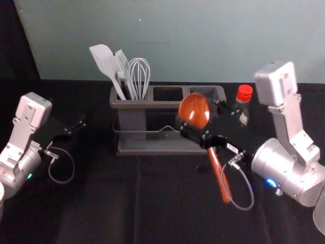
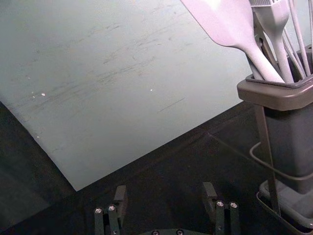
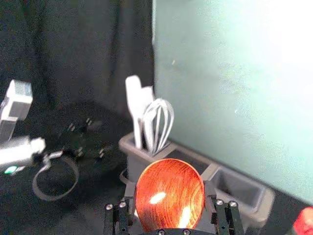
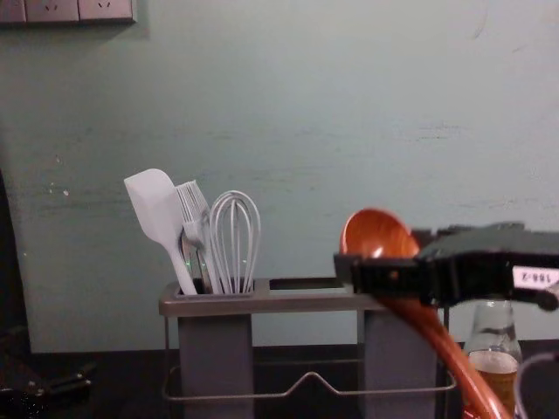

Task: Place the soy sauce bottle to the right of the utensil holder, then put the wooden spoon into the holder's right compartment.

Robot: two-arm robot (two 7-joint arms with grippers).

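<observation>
The bottle (image 1: 243, 105) stands right of the holder (image 1: 167, 104), so we're on the spoon step. Our right gripper (image 3: 168, 196) grips the spoon (image 1: 193, 110), handle down, before the holder; next we should lift its tip over the right compartment (image 3: 237, 188), then lower. Our left gripper (image 2: 165, 190) idles open, left of the holder.

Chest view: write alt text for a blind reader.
The right gripper, in from the right, grips a wooden spoon, bowl up, before the utensil holder's right end. Spatula, brush and whisk stand in the left compartment; soy sauce bottle at right.
</observation>
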